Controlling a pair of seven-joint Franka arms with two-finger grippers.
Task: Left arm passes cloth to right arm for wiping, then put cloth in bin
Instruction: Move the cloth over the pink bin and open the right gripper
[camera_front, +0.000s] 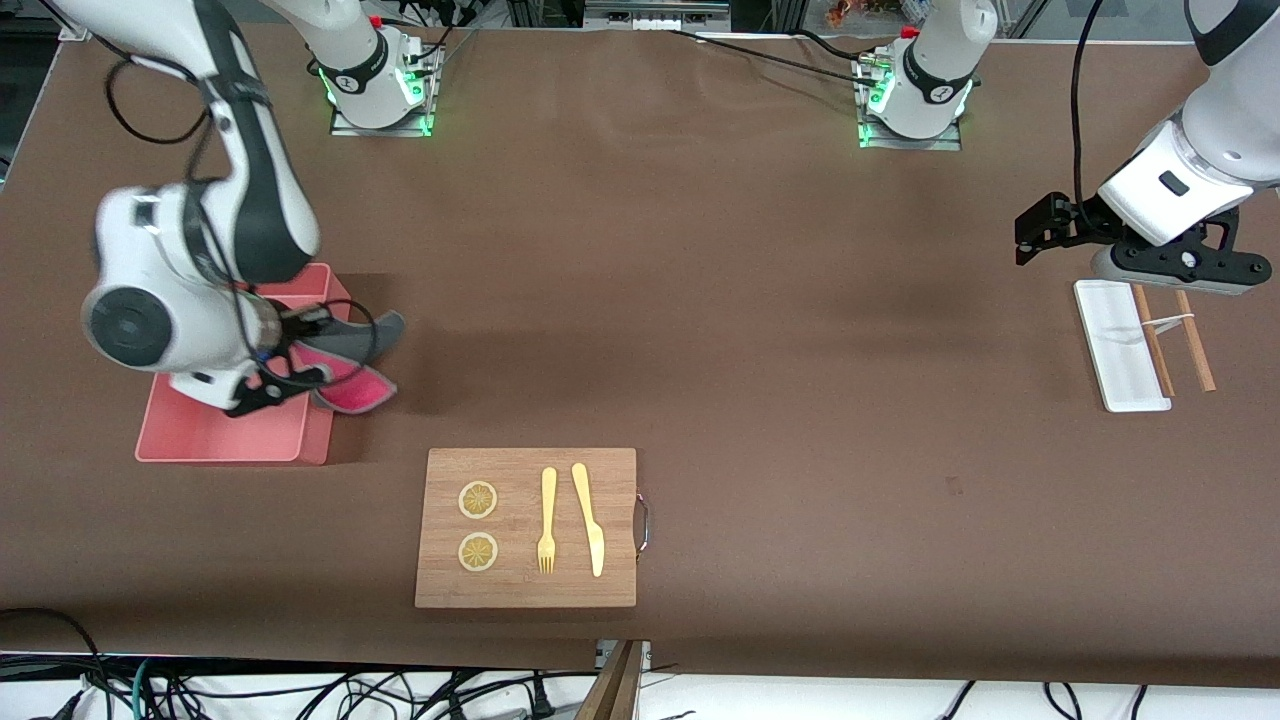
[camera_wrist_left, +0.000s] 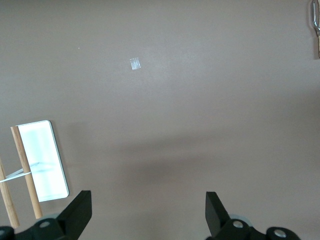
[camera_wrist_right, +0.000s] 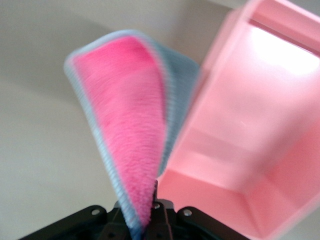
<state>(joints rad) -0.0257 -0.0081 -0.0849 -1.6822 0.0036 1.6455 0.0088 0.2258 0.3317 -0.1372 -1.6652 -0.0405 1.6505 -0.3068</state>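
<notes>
The right gripper (camera_front: 285, 360) hangs over the edge of the bin (camera_front: 215, 435), its fingers pinched tight on the cloth (camera_front: 355, 385); the cloth (camera_wrist_right: 130, 130) droops folded from the grip, crimson-pink face showing with a grey face and grey edging, and most of it hangs over the table just beside the bin's wall on the side toward the left arm's end; the bin (camera_wrist_right: 250, 150) is a pink tub at the right arm's end of the table. The left gripper (camera_front: 1040, 235) waits in the air at the left arm's end, over the bare table beside a white tray (camera_front: 1118, 345), its fingers (camera_wrist_left: 80, 212) spread wide with nothing between them; two wooden sticks (camera_front: 1172, 338) lie along the tray. A wooden board (camera_front: 527, 528), nearer the front camera than the bin, carries two lemon slices (camera_front: 478, 525), a yellow fork (camera_front: 547, 520) and a yellow knife (camera_front: 589, 518).
</notes>
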